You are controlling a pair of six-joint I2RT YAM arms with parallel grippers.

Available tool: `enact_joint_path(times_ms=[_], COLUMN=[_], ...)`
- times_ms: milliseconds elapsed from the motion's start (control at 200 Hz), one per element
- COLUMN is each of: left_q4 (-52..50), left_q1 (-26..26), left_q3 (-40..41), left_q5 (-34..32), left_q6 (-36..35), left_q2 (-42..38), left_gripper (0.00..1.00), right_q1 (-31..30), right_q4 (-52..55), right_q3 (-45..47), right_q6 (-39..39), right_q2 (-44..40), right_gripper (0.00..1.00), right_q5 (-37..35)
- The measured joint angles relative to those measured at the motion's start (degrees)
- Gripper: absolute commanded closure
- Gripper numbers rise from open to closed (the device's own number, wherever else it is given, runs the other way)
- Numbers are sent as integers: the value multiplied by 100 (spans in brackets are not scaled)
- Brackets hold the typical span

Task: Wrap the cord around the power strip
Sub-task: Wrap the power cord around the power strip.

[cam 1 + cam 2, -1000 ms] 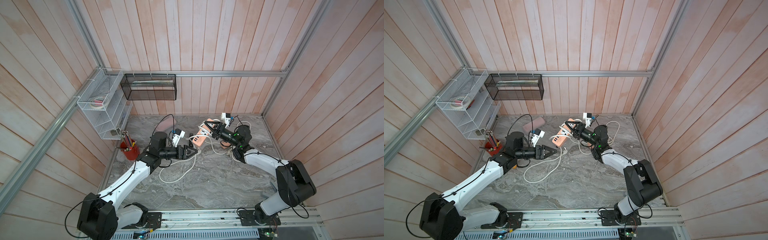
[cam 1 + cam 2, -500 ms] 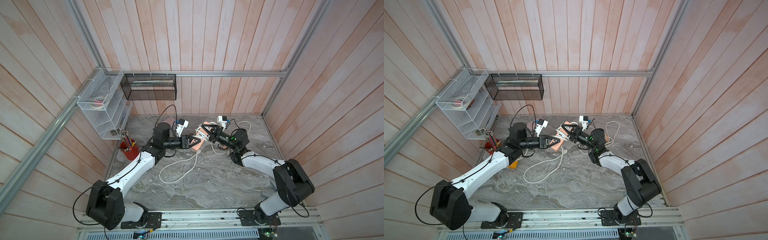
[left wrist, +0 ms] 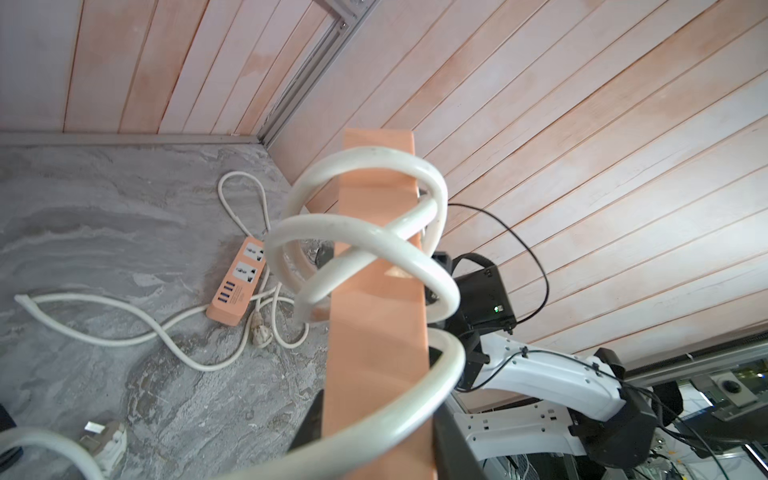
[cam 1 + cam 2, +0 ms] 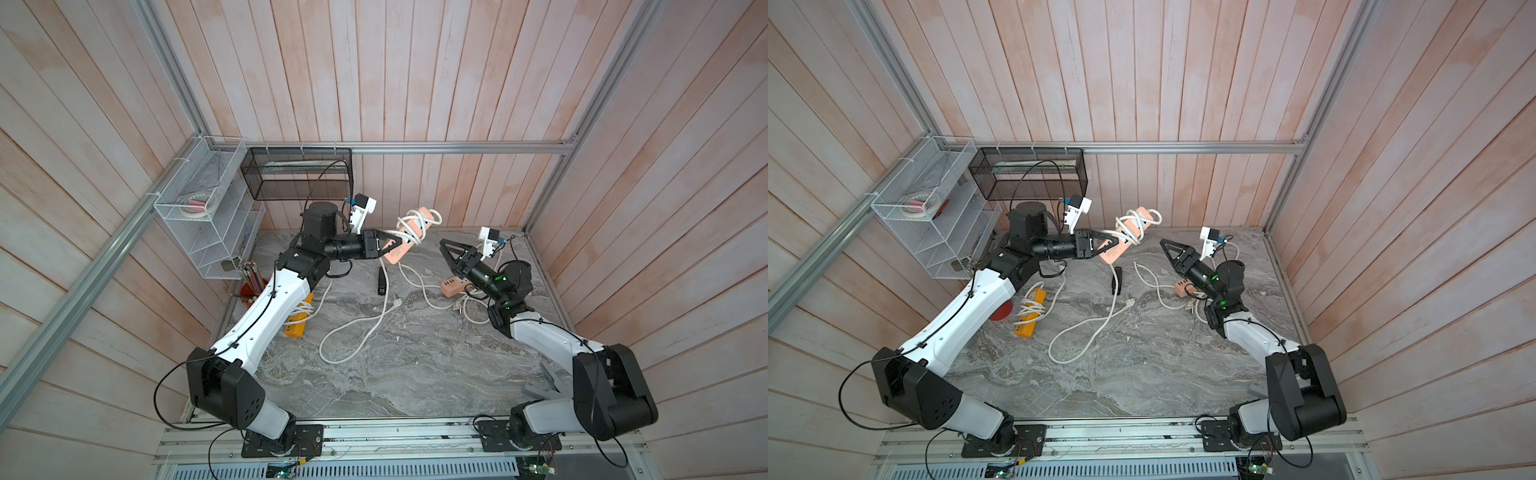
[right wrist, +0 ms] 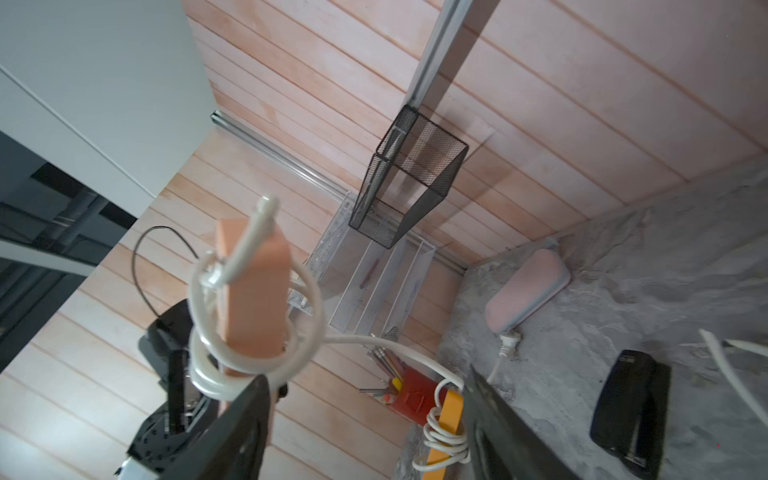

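- Your left gripper (image 4: 394, 246) is clamped tight on the lower end of the strip (image 4: 409, 233). In the left wrist view its fingers (image 3: 309, 424) press on both sides of the peach body.
- The strip is held off the table (image 4: 415, 374), near the back wall. It is tilted, with its free end pointing up.
- The cord (image 4: 415, 218) goes round the strip's upper part in a few loose loops. In the left wrist view these loops (image 3: 361, 232) stand off the body and cross one another.
- The rest of the cord hangs from the strip down to the table and lies there in one open loop in front of your left arm.
- Your right gripper (image 4: 446, 249) has its jaws spread wide. In both top views it sits apart from the strip, on the right arm's side.
- In the right wrist view the strip (image 5: 253, 299) and its coils show ahead of the spread fingers (image 5: 498, 424).
- A second strip (image 4: 453, 286) lies flat on the table below your right gripper, with its own cord loose around it.
- A yellow strip (image 4: 1030, 311), with cord wound round it, lies beside your left arm.
- A black block (image 4: 381, 280) lies on the table just below the held strip.
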State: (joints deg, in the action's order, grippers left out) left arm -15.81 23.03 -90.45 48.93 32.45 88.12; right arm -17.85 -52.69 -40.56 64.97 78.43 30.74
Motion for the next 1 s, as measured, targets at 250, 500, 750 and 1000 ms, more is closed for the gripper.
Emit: enact_joint_path(times_ms=[250, 500, 750, 1000], left_q4=[-90, -289, -284, -1279], left_q1=[0, 0, -68, -470], left_q3=[-400, -400, -407, -977], left_q5=[-151, -291, -321, -1436], left_q6=[-144, -188, -190, -1427], left_q2=[72, 221, 223, 267], left_gripper=[100, 100, 100, 100], right_q1=[-1561, -2328, -2549, -2529], right_q4=[732, 699, 542, 2011], right_q3=[481, -321, -1329, -1110], right_q6=[-656, -678, -748, -2256], right_q2=[555, 1882, 3136, 2312], right_gripper=[24, 26, 78, 100], right_q5=[-1003, -1523, -1735, -2564])
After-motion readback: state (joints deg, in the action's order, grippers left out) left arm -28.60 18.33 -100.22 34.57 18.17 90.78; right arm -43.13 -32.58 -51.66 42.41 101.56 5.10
